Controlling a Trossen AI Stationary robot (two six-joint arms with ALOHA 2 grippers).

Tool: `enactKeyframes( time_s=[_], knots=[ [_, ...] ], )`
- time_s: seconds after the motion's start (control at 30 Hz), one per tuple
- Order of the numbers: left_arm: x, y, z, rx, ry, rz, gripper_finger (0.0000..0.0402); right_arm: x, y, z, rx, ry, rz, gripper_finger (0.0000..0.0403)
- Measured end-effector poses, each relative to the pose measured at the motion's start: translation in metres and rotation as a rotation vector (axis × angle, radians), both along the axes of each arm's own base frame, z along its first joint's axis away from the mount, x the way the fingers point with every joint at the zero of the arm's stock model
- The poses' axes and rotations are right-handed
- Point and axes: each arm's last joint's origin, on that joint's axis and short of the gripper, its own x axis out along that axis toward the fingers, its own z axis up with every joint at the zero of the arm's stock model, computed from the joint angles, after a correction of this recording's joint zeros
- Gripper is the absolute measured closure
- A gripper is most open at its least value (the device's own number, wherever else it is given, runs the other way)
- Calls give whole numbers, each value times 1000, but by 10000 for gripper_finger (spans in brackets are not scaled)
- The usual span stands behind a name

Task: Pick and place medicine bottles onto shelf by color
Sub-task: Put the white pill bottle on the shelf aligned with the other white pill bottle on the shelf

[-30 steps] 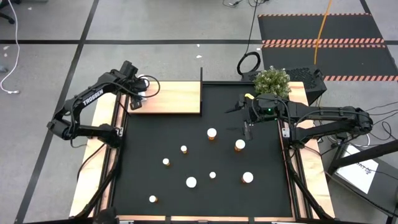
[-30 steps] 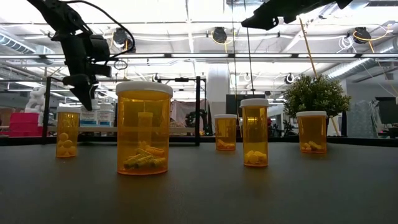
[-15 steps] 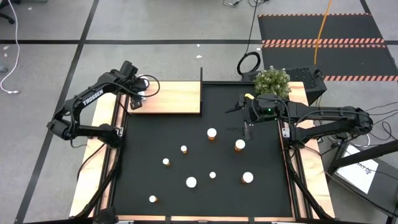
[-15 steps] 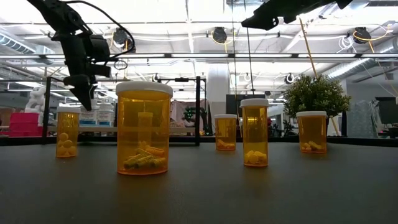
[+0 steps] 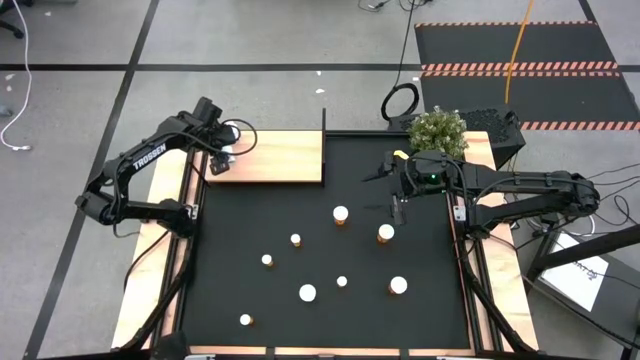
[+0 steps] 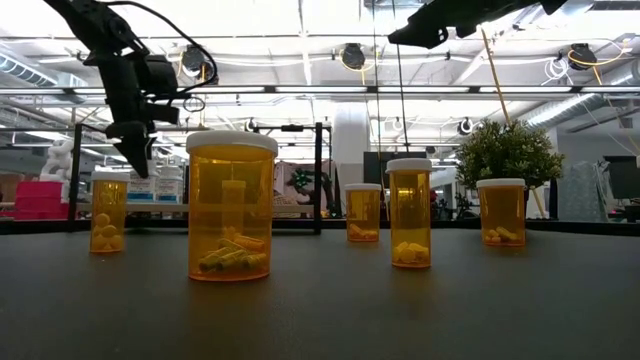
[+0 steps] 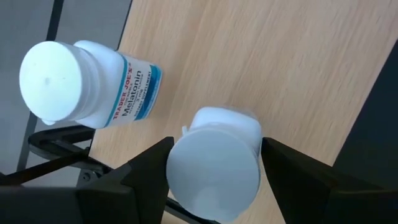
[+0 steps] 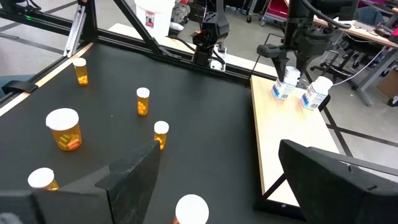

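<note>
My left gripper [image 5: 218, 160] is at the far left end of the light-wood shelf [image 5: 285, 155], shut on a white bottle [image 7: 214, 171] that stands on the board. A second white bottle [image 7: 81, 81], labelled Melatonin, stands on the shelf beside it. Several orange bottles with white caps stand on the black mat, among them one [image 5: 341, 214], another [image 5: 386, 233] and a large one [image 6: 231, 205]. My right gripper [image 5: 397, 205] hangs open and empty above the mat's far right part, just beyond the bottle [image 5: 386, 233]. My left gripper pinches the white bottle between its two fingers, one on each side of its upper body just under the cap [image 7: 255, 134]. The fingers come from above, pointing down. The bottle is upright with its bottom on the shelf board.
A potted plant [image 5: 437, 130] stands at the table's far right corner. Thin black posts [image 5: 324, 120] rise at the shelf's edges. The shelf's right part [image 5: 295, 150] is bare wood. Narrow wooden strips [image 5: 490, 270] run along the table's sides.
</note>
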Motion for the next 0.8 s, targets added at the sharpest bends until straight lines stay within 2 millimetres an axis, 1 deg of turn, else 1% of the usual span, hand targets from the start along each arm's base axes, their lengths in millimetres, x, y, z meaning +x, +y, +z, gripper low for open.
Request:
enactKeyframes(
  time_s=[0.3, 0.57, 0.8],
  knots=[
    [8, -4, 0, 2, 1, -45, 158, 0, 0, 0, 0, 0, 0, 83],
    [9, -5, 0, 12, 19, -43, 158, 0, 0, 0, 0, 0, 0, 83],
    [10, -3, 1, 28, 0, -20, 158, 0, 0, 0, 0, 0, 0, 83]
  ],
)
